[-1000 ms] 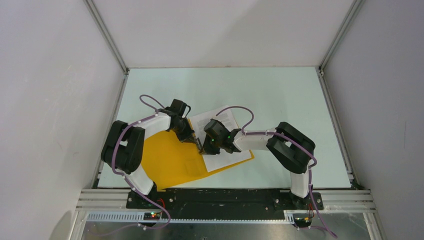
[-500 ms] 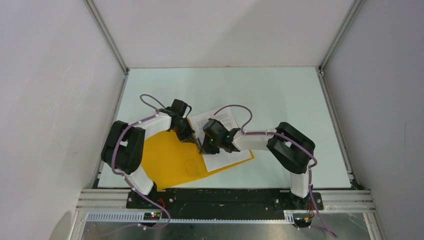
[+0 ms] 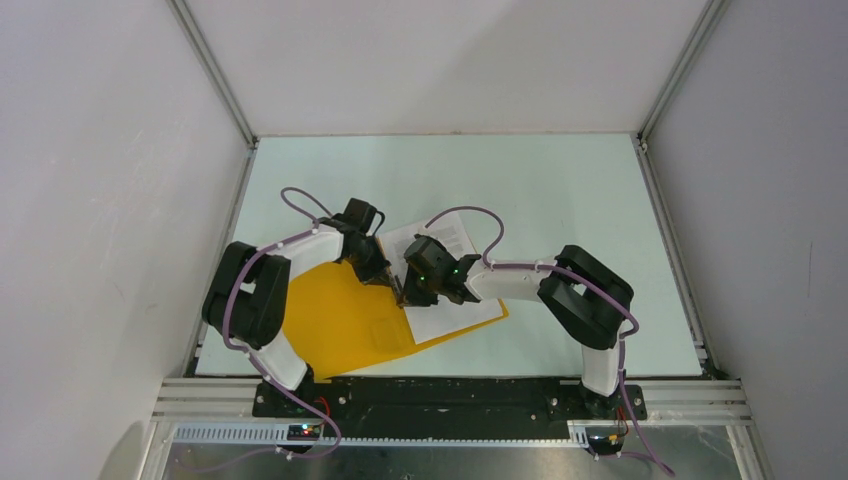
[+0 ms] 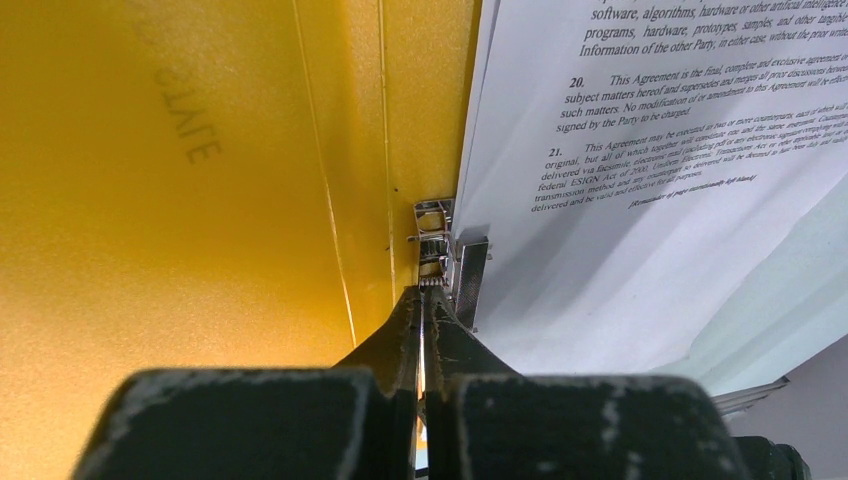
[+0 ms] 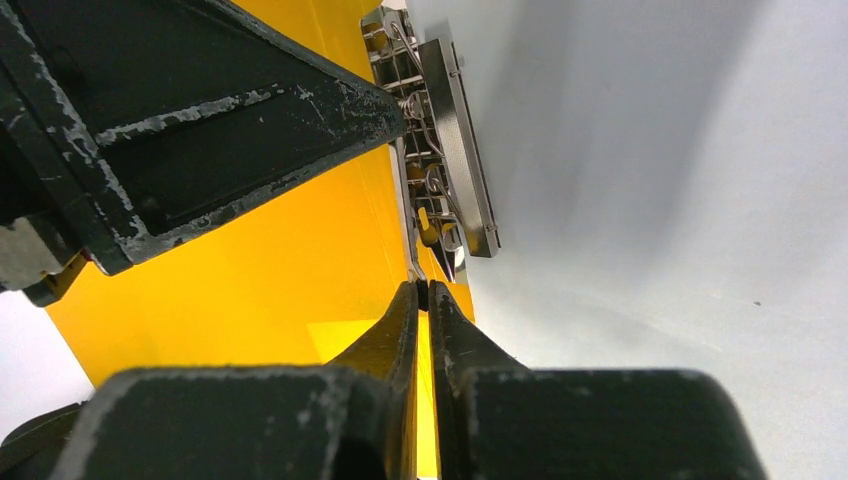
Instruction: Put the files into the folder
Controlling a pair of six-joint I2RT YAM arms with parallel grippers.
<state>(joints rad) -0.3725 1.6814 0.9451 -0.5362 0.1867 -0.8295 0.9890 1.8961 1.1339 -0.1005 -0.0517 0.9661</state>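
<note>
Just beyond left hand (image 4: 422, 292): folder clip (image 4: 466, 262); files (image 4: 640, 150) beside.

The top camera looked steeply down from above and behind the near edge of the table (image 3: 560, 200), taking in the whole surface from afar. The left wrist camera sat very close over the folder (image 4: 180, 200), facing along the left gripper (image 4: 424, 298) at the metal clip (image 4: 447, 245). The right wrist camera, equally close, faced that clip past the right gripper (image 5: 423, 298) from another side.
</note>
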